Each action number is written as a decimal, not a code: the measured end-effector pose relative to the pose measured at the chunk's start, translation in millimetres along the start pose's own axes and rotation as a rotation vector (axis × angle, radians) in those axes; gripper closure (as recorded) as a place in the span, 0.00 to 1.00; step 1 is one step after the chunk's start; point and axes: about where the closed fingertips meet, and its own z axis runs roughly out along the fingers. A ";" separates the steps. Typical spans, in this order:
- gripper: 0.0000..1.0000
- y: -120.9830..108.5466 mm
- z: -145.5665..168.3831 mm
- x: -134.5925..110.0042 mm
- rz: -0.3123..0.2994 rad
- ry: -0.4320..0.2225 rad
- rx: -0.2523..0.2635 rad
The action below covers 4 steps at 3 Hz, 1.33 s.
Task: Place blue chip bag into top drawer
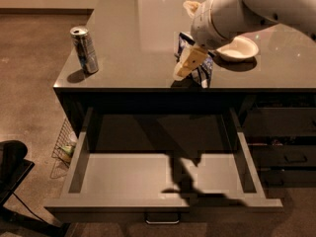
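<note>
End effector (188, 64) at crumpled blue chip bag (205, 73), glossy countertop (133, 48).

One view on record. The camera sits high in front of the counter (133, 43) and faces down and forward at a steep angle. It stands close: the open top drawer (123, 174) fills the frame from centre to 6 o'clock, and its front handle is almost cut off. The countertop runs back to 12 o'clock. The arm (256, 9) enters cropped at 2 o'clock. The gripper (189, 63) is at 1 o'clock from centre, against the blue chip bag (202, 72). Bare floor (29, 83) shows at 9 o'clock.
</note>
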 end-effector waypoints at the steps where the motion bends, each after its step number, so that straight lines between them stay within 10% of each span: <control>1: 0.00 -6.7 25.8 6.3 0.048 0.003 -0.029; 2: 0.03 0.8 64.5 14.0 0.075 0.038 -0.099; 4: 0.49 35.4 84.0 39.9 0.075 0.150 -0.179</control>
